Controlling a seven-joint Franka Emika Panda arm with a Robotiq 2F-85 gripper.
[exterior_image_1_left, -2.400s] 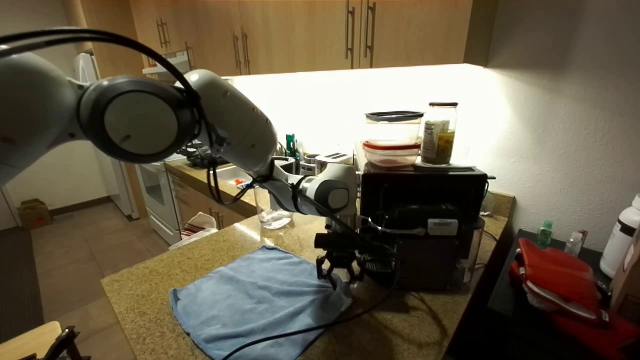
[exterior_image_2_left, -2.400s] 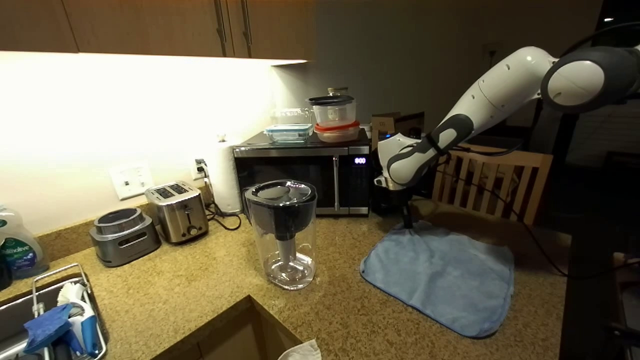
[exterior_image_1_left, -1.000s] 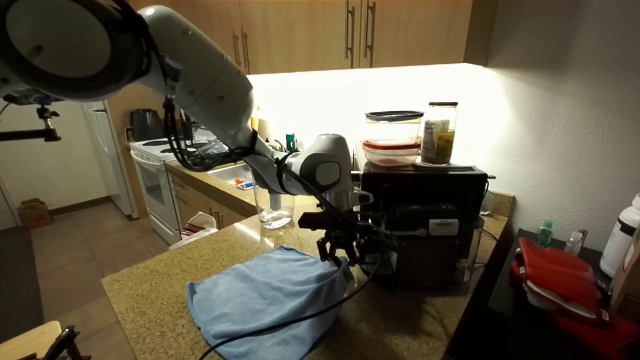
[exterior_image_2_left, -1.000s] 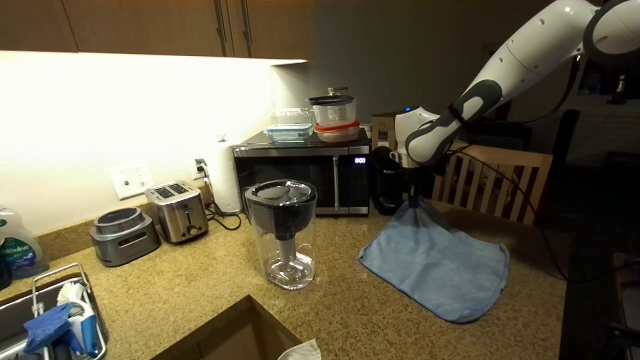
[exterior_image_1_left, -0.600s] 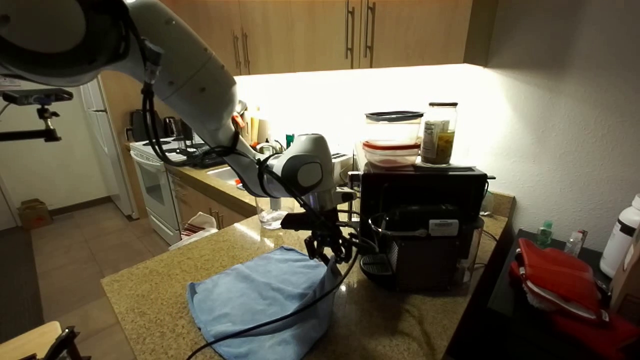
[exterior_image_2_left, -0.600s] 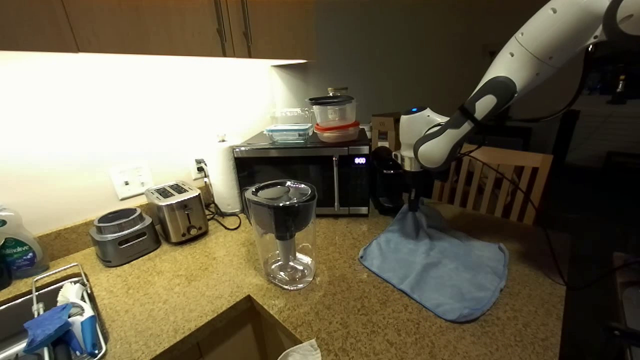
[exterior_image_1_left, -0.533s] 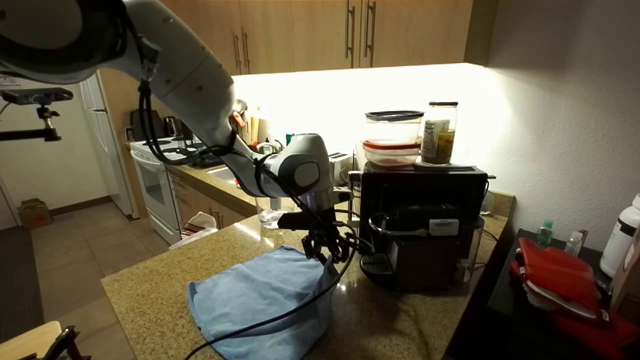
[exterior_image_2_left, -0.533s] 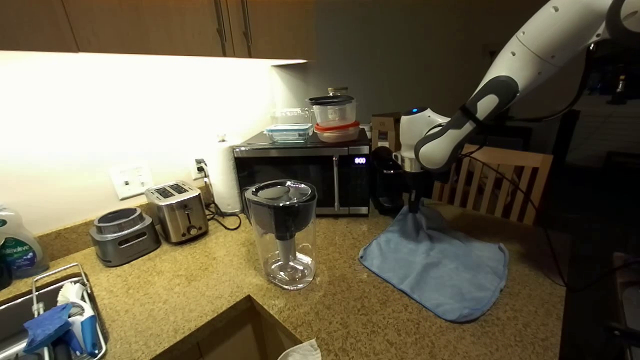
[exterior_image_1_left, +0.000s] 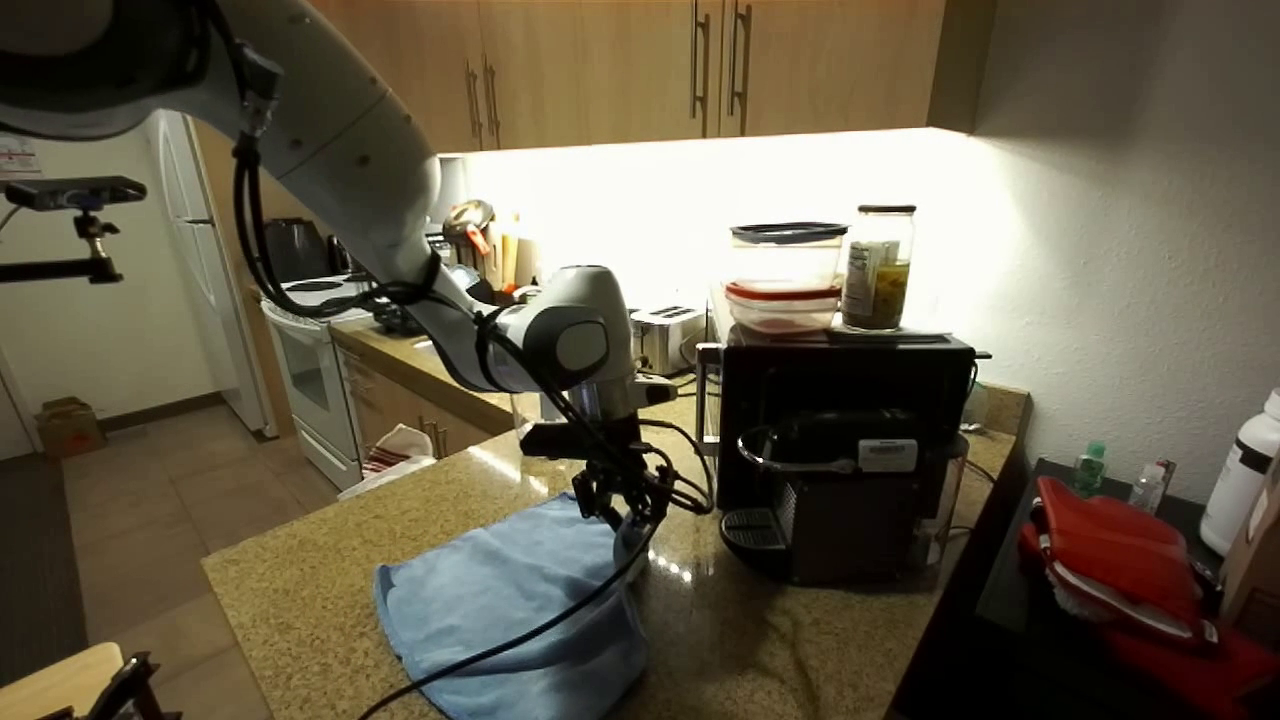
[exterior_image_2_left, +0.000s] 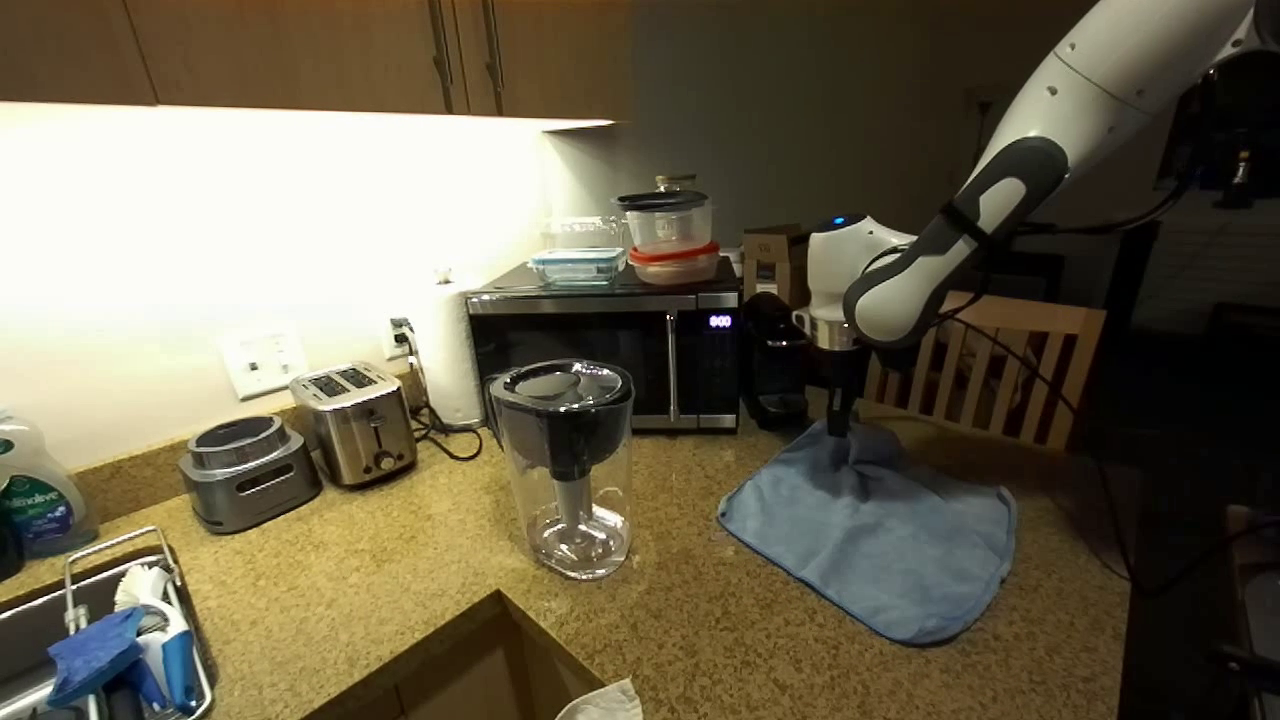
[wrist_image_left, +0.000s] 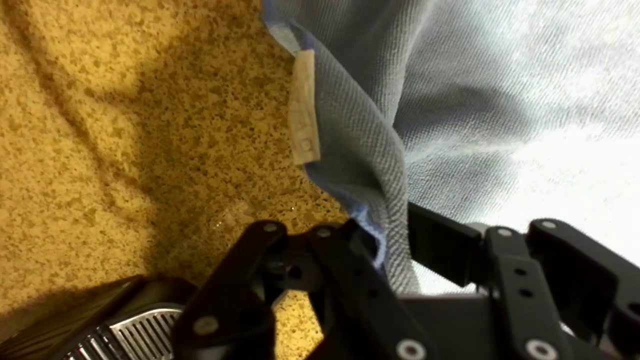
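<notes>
A light blue cloth (exterior_image_1_left: 510, 600) lies spread on the speckled counter, with one edge raised. My gripper (exterior_image_1_left: 622, 522) is shut on that raised edge, pointing down just above the counter. In the wrist view a fold of the cloth (wrist_image_left: 360, 130) runs up between the black fingers (wrist_image_left: 442, 245), and a pale tag (wrist_image_left: 303, 110) hangs at its hem. In an exterior view the gripper (exterior_image_2_left: 840, 432) pinches the cloth (exterior_image_2_left: 900, 550) at its far side, where creases spread from the grip. The fingertips themselves are partly hidden by fabric.
A black coffee machine (exterior_image_1_left: 850, 510) stands close beside the gripper, before the microwave (exterior_image_2_left: 590, 350). A clear pitcher (exterior_image_2_left: 570, 470) stands on the counter near the cloth. A black cable (exterior_image_1_left: 520, 640) crosses over the cloth. A wooden chair (exterior_image_2_left: 1010, 370) is behind the counter.
The gripper has raised the cloth's edge from the counter, then drawn it away from the coffee machine over the rest of the cloth. The lifted part folds over.
</notes>
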